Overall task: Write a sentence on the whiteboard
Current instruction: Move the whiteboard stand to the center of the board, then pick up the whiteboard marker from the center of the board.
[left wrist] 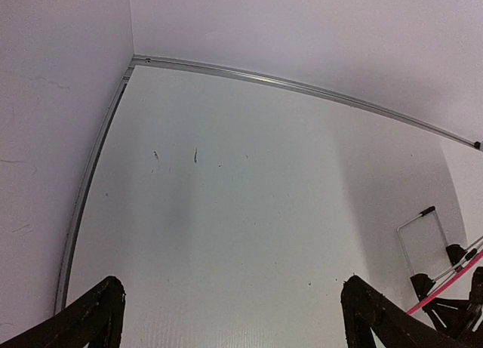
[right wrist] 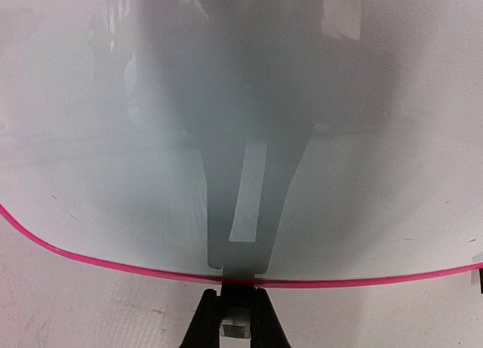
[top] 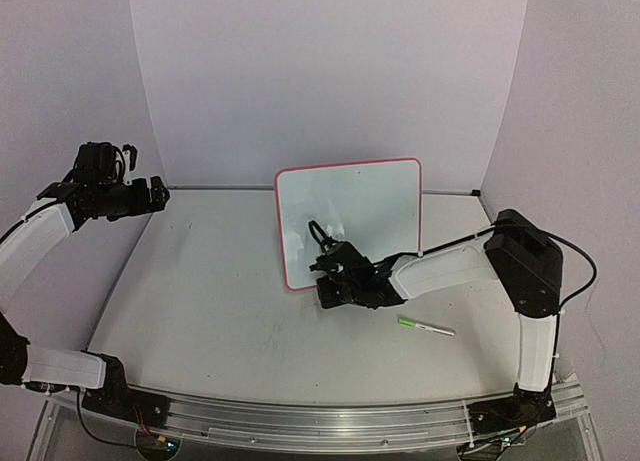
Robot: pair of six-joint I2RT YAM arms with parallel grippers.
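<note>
While the whiteboard [top: 370, 206] is standing upright near the middle of the table [top: 200, 311], leaning slightly back, its face is showing plain glossy white crossed only by soft grey reflections. A red-pink rim is running round its rounded corners. In the right wrist view the board is filling almost the whole frame and mirroring the gripper as a dark shape.

The right gripper [right wrist: 236, 291] is holding its jaws closed on a black piece right at the lower rim. The left gripper [left wrist: 234, 321] is hanging high at the table's left edge, jaws spread wide over bare tabletop and gripping nothing. A green-capped marker [top: 426, 327] is lying flat on the table near the right arm, apart from both grippers.
</note>
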